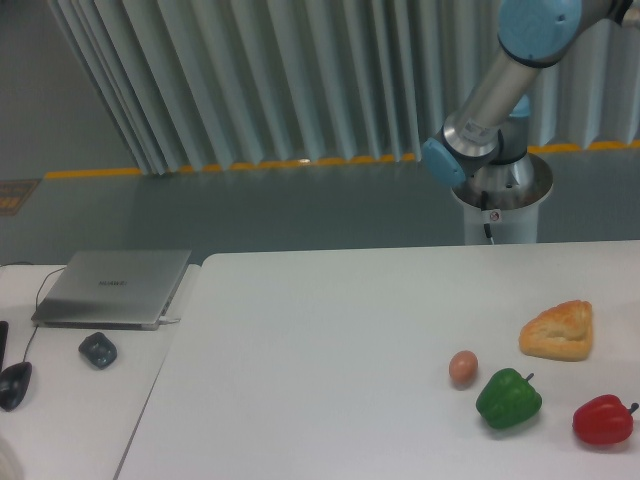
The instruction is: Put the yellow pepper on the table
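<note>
The large white table point(330, 350) fills the lower right of the camera view. No yellow pepper shows in this view; it is hidden or out of view. Part of the arm point(500, 75) reaches in from the top right, with its blue-capped joints above the far edge of the table. The gripper itself is out of the frame.
A green pepper point(508, 398), a red pepper point(603, 420), a small brown egg point(463, 367) and a piece of bread point(560, 330) lie at the table's right. The arm's base pedestal point(500, 205) stands behind it. A smaller desk on the left holds a grey laptop point(112, 287), a dark object point(98, 349) and a mouse point(14, 384).
</note>
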Controlling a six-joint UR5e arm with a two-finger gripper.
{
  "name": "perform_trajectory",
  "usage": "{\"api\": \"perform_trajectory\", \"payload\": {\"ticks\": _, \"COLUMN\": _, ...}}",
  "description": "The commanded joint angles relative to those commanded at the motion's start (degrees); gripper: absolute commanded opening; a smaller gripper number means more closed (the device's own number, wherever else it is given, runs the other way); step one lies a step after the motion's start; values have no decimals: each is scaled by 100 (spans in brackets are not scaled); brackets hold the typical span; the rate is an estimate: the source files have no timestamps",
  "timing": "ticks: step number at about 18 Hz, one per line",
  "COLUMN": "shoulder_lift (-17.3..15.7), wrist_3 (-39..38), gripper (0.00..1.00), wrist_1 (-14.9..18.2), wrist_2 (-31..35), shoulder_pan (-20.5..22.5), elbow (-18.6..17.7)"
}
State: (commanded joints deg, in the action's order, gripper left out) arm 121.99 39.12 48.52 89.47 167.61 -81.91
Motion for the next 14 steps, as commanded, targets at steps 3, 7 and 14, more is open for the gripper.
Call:
{"api": "perform_trajectory", "payload": {"ticks": 3, "shoulder_lift": 70, "wrist_3": -53, "gripper": 100, "wrist_1": -9, "wrist_2": 0, "shoulder_pan": 0, "elbow": 35}}
{"api": "perform_trajectory", "payload": {"ticks": 7, "shoulder_lift": 149, "wrist_3": -80, "gripper": 100, "wrist_1": -18, "wrist_2": 0, "shoulder_pan": -9, "elbow": 53}}
{"api": "perform_trajectory", "payload": {"ticks": 14, "shoulder_lift": 264, "wrist_3": -132, "gripper": 100, "wrist_1": -159, "wrist_2": 9, "shoulder_pan": -88, "elbow": 53}}
